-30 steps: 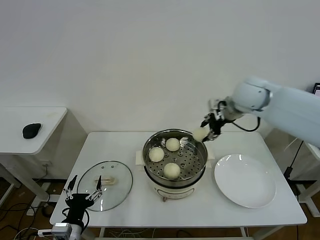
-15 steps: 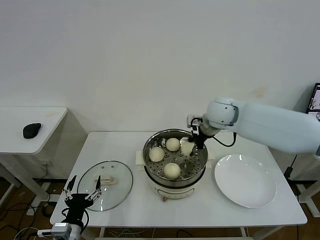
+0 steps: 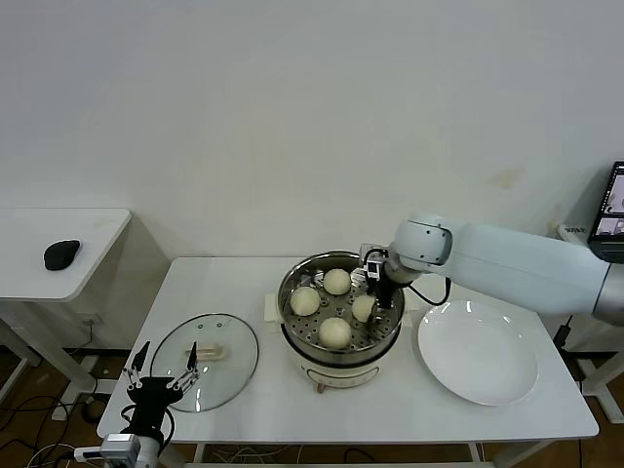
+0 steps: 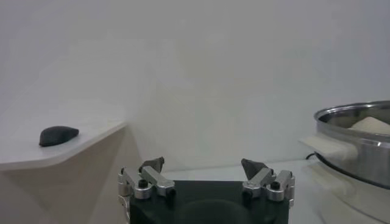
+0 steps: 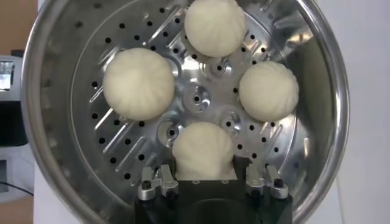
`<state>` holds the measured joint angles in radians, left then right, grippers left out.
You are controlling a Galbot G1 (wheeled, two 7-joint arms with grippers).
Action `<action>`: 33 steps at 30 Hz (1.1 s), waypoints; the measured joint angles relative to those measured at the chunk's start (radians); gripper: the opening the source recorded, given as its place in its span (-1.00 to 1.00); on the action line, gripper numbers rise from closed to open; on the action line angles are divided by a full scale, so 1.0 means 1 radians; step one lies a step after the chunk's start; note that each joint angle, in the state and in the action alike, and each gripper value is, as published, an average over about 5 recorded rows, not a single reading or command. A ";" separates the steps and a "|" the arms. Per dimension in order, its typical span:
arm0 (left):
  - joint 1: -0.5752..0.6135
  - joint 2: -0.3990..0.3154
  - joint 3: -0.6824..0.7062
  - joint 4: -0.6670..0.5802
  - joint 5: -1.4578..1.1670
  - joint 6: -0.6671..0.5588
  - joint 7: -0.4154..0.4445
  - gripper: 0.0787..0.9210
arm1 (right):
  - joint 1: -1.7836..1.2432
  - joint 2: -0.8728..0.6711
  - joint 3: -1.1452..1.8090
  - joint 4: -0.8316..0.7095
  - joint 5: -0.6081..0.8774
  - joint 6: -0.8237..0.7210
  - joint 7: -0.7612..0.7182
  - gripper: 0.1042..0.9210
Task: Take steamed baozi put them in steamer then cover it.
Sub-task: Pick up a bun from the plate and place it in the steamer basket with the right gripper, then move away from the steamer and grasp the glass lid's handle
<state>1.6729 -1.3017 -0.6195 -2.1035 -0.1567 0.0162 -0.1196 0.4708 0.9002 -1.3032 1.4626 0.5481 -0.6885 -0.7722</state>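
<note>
Fourth steamed baozi [image 5: 203, 149] sits on the steamer [image 5: 55, 79] tray between my right gripper [image 5: 206, 182] pads, three others just beyond. Jaws parting, grip loosening. Risk: soft dough sticks to a pad and lifts out. Cover [image 3: 205, 361] waits by my spread, empty left gripper [image 3: 161, 368].

Four cream-white steamed baozi [image 5: 201, 149] sit on the perforated, shiny steel tray of the steamer [image 3: 292, 283], its base white. Beside it, a white plate [image 3: 478, 352] and a clear glass cover [image 3: 205, 361] with cream handle rest on the white table [image 3: 234, 283]. A black mouse [image 3: 61, 254] lies apart.
</note>
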 measured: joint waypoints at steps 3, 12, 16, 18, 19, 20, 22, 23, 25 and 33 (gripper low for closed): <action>0.000 0.000 0.001 -0.001 0.000 0.000 0.000 0.77 | 0.002 -0.006 0.010 0.008 0.006 -0.007 0.003 0.52; -0.007 0.001 0.010 -0.004 0.002 0.002 0.000 0.77 | 0.046 -0.064 0.050 0.085 0.022 -0.020 0.010 0.76; -0.010 0.001 0.013 -0.005 0.005 0.002 0.000 0.77 | 0.049 -0.123 0.078 0.140 0.017 -0.005 0.026 0.76; -0.010 0.002 0.012 -0.005 0.007 0.000 0.002 0.77 | 0.040 -0.161 0.097 0.169 0.016 0.010 0.049 0.76; -0.010 0.002 0.010 -0.004 0.007 -0.001 0.002 0.77 | 0.031 -0.183 0.110 0.184 0.018 0.020 0.067 0.76; -0.010 0.002 0.008 -0.003 0.007 -0.002 0.003 0.77 | 0.017 -0.205 0.125 0.200 0.020 0.031 0.088 0.76; -0.010 0.002 0.005 0.000 0.006 -0.006 0.003 0.77 | -0.025 -0.252 0.169 0.234 0.032 0.056 0.142 0.76; -0.011 0.000 0.003 0.002 0.006 -0.008 0.002 0.77 | -0.054 -0.277 0.199 0.252 0.040 0.070 0.174 0.76; -0.011 -0.004 0.003 0.007 0.006 -0.012 0.000 0.77 | -0.129 -0.322 0.273 0.288 0.059 0.105 0.243 0.76; -0.015 -0.022 0.019 0.025 0.014 -0.024 -0.009 0.77 | -0.610 -0.400 0.749 0.386 0.061 0.306 0.471 0.76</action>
<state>1.6575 -1.3240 -0.6005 -2.0783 -0.1427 -0.0082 -0.1291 -0.1391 0.5003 -0.5544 1.8485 0.6091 -0.3829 -0.3015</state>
